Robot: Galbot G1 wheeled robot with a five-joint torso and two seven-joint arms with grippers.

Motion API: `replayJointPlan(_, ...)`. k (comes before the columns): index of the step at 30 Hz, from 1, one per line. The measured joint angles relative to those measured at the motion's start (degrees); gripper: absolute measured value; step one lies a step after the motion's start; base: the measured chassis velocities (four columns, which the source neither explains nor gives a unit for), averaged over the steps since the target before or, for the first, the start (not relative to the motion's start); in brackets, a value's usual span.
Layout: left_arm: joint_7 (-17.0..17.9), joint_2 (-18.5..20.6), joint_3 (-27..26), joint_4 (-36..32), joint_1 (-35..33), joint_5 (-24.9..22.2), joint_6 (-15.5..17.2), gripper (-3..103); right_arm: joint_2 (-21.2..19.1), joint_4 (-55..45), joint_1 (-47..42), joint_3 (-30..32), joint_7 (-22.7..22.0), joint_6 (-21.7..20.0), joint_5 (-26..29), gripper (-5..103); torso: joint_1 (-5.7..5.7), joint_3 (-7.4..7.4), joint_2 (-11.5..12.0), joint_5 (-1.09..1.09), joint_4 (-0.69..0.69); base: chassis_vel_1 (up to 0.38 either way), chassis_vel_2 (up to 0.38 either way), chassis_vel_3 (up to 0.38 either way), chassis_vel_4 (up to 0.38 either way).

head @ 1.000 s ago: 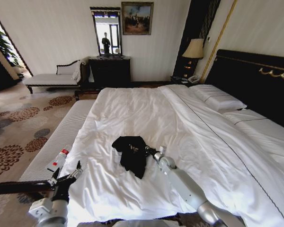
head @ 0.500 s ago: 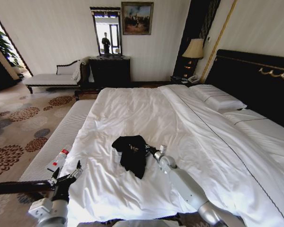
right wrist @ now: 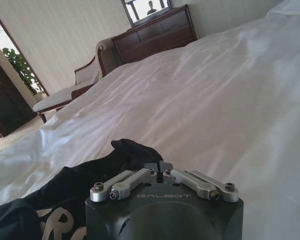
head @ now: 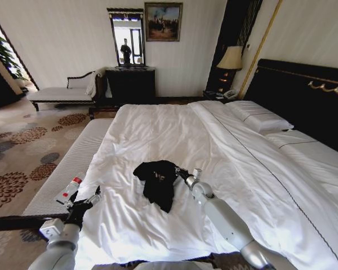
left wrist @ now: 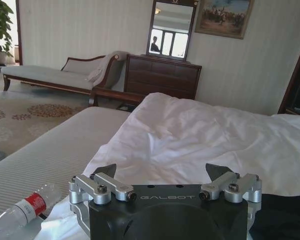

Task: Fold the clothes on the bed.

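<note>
One black T-shirt (head: 156, 181), bunched, on the near half of the bed (head: 174, 135), long axis running near to far. Head view: right end effector (head: 179, 172) at the shirt's right edge, nearer arm; left end effector (head: 89, 201) well apart at the bed's near-left edge, beside a bottle (head: 69, 190). Left wrist view: left fingers spread wide, empty. Right wrist view: right fingers pinched narrow against a fold of the shirt; whether cloth is held, cannot tell

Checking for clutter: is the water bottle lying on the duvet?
No, the bottle lies on the bench beside the bed.
</note>
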State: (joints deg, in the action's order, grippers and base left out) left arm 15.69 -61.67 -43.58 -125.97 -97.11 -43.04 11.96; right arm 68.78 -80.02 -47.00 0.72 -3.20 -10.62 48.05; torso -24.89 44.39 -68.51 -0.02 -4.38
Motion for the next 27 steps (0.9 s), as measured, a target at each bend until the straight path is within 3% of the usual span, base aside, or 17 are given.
replayJointPlan(1,-1.4,2.9,1.1,4.4,3.6,-2.2,-0.1,100,-0.1,0.0,0.2,-0.4,-0.2,-0.2,0.1,1,-0.01,0.01,0.0,-0.02,0.01,0.0,0.0,0.0,0.0)
replayJointPlan(2,-1.4,2.9,1.1,4.4,3.6,-2.2,-0.1,100,-0.1,0.0,0.2,-0.4,-0.2,-0.2,0.1,1,-0.01,0.01,0.0,-0.02,0.01,0.0,0.0,0.0,0.0)
replayJointPlan(6,-6.7,10.4,6.1,13.0,9.3,-8.0,-0.5,100,0.4,0.9,1.6,-1.6,-0.5,-0.2,0.3,1,-0.01,0.01,0.0,0.01,0.05,0.0,0.0,0.0,0.0)
replayJointPlan(7,-6.7,10.4,6.1,13.0,9.3,-8.0,-0.5,100,0.4,0.9,1.6,-1.6,-0.5,-0.2,0.3,1,-0.01,0.01,0.0,0.01,0.05,0.0,0.0,0.0,0.0)
replayJointPlan(10,-8.5,12.1,10.9,17.0,13.1,-13.8,-0.1,100,0.7,1.5,2.2,-2.1,-0.8,-0.3,0.7,1,0.0,0.01,0.0,0.0,0.05,0.0,0.0,0.0,0.0)
replayJointPlan(12,-8.8,11.7,12.7,18.5,14.9,-15.9,0.3,100,0.8,1.8,2.5,-2.2,-0.9,-0.4,0.9,1,-0.01,0.01,0.0,0.01,0.05,0.0,0.0,0.0,0.0)
replayJointPlan(16,-8.9,7.0,18.2,23.8,23.4,-22.1,1.8,100,0.9,3.1,3.3,-3.1,-0.9,-0.4,1.2,1,-0.01,0.01,0.0,0.01,0.02,0.0,0.0,0.0,0.0)
replayJointPlan(27,-8.7,0.5,26.3,38.2,37.3,-27.6,3.2,100,2.4,5.2,6.2,-6.7,-2.6,-0.7,2.3,1,-0.01,0.0,0.0,0.02,0.06,0.0,0.0,0.0,0.0)
